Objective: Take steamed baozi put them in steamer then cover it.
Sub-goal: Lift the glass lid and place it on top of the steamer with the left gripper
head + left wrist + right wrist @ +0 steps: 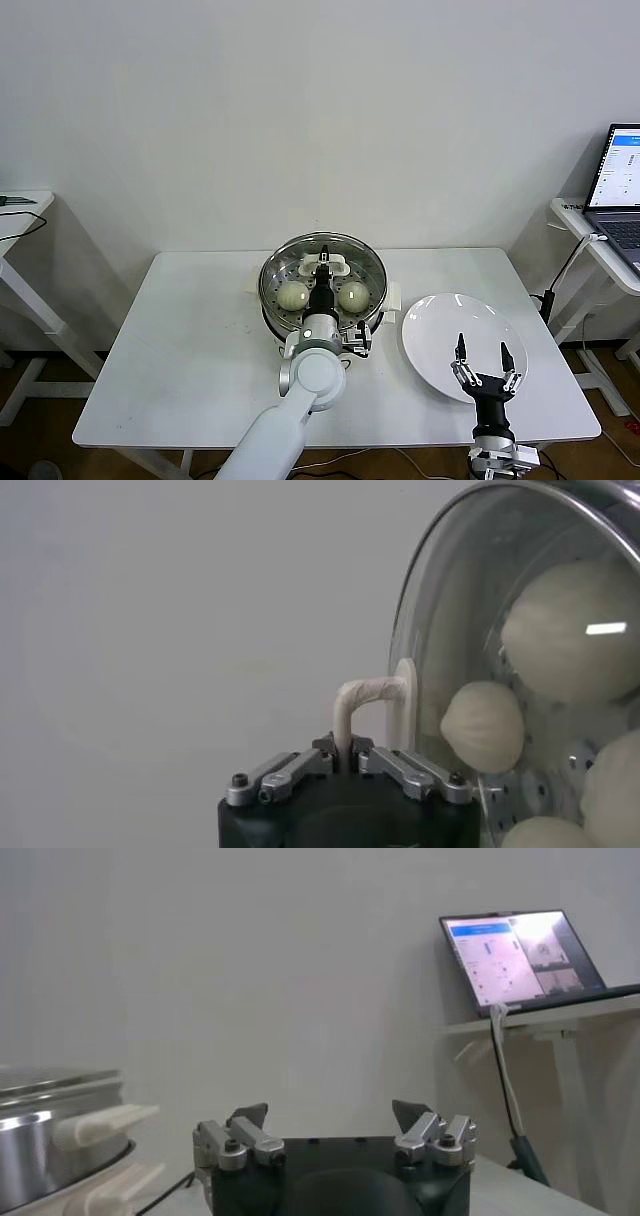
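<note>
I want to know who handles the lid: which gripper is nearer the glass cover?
Left. The left gripper is shut on the handle of the cover, which sits on the steamer. The right gripper hangs open over the white plate, apart from it.

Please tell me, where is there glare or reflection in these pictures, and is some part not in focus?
Left wrist view: a bright streak of light reflects on the glass cover, over one baozi; the left gripper, shut on the cover's handle, looks soft at close range. Head view: light is even, and the white plate has a mild sheen. Right wrist view: the laptop screen glows brightly.
</note>
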Available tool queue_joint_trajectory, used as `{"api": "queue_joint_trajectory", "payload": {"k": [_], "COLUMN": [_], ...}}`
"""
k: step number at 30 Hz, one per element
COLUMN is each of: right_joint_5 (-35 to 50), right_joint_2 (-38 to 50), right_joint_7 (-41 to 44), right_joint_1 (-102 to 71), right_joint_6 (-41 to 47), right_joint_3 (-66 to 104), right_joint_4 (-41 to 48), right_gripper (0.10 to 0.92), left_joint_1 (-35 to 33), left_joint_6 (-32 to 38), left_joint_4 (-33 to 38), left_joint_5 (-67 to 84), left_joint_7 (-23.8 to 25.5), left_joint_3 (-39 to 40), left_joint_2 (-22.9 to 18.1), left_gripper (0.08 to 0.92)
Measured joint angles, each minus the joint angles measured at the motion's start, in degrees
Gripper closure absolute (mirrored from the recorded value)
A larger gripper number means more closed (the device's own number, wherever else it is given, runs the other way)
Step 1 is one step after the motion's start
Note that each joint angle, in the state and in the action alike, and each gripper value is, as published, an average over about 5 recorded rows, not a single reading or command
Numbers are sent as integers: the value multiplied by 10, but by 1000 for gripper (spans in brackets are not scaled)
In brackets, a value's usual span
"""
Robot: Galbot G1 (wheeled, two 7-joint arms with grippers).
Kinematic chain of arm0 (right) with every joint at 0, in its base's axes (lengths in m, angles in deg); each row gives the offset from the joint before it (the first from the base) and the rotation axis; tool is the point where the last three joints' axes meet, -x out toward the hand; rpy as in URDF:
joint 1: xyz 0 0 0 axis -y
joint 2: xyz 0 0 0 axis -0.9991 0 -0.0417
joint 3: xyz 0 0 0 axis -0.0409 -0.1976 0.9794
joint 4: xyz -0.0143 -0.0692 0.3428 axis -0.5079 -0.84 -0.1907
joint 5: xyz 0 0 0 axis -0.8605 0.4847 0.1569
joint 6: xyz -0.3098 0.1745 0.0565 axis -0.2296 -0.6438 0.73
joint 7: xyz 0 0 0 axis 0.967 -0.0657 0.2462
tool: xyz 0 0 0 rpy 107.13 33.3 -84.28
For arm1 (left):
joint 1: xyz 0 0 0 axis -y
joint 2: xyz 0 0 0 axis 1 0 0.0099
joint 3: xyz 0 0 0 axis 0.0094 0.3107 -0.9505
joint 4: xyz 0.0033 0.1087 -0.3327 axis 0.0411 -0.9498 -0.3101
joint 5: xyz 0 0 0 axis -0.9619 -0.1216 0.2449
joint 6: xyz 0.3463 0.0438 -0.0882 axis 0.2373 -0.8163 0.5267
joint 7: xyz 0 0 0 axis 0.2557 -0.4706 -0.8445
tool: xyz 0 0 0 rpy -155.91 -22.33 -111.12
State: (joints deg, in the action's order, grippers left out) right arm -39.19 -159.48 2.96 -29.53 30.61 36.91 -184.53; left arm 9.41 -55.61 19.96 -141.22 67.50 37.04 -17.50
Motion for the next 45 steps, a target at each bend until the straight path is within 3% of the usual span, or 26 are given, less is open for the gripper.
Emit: {"api": "queue_joint_trajectory", "payload": {"k": [40, 45], "right_joint_5": [-13, -15], "right_joint_2": [2, 3], "right_joint_7": [2, 3], "right_joint_1": [3, 1], "right_joint_6": [-10, -11], "right_joint_3": [-7, -8], "right_joint_4": [10, 9], "right_gripper": [203, 203], "left_joint_1": [-16, -20], "left_joint_6": [14, 17], "left_joint_4": [0, 7], "left_joint_5": [-7, -8], "left_joint_7": [-3, -5], "left_joint_3": [-13, -16], "left_joint_2": [0, 5], "left_gripper": [812, 745]}}
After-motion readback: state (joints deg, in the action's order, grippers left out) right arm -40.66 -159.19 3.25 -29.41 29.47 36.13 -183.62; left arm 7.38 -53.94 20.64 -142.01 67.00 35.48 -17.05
